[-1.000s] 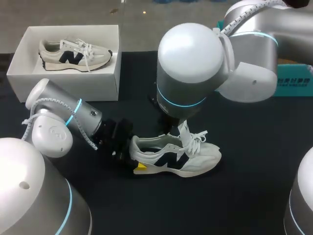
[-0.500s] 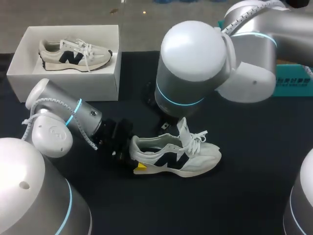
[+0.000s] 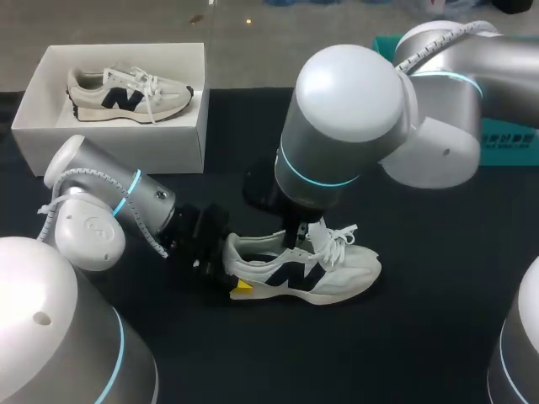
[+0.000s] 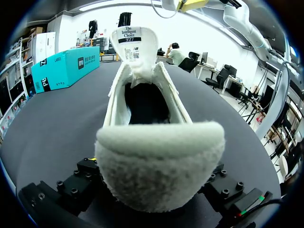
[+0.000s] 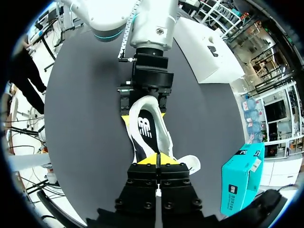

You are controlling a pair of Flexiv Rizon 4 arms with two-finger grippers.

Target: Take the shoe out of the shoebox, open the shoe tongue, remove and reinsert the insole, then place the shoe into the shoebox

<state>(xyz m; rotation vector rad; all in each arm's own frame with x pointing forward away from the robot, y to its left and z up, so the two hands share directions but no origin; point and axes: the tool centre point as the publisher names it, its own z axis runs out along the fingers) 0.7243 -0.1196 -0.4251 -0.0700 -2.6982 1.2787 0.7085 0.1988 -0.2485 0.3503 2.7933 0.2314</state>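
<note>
**Heel and top blocked, toe side open**

The left gripper (image 3: 234, 269) blocks the heel of the shoe (image 3: 333, 276), clamping it from both sides. The right arm (image 3: 345, 126) hangs over the tongue (image 4: 134, 45), covering the opening from above. The table (image 3: 421, 337) lies open past the toe and along the near side. The shoebox (image 3: 126, 147) holds a second shoe (image 3: 126, 93).

The silver-grey, cyan-ringed left arm (image 3: 109, 210) came in from 8 o'clock in the head view and lay low, its wrist pointing toward 4 o'clock. The black, yellow-tipped left gripper (image 5: 144, 115) was clamped from both sides on the heel of the white sneaker (image 3: 337, 273). The matching right arm (image 3: 354, 109) entered from 2 o'clock, its wrist turned straight down near centre. The right gripper (image 5: 158, 159) had its yellow tips pressed together.
</note>
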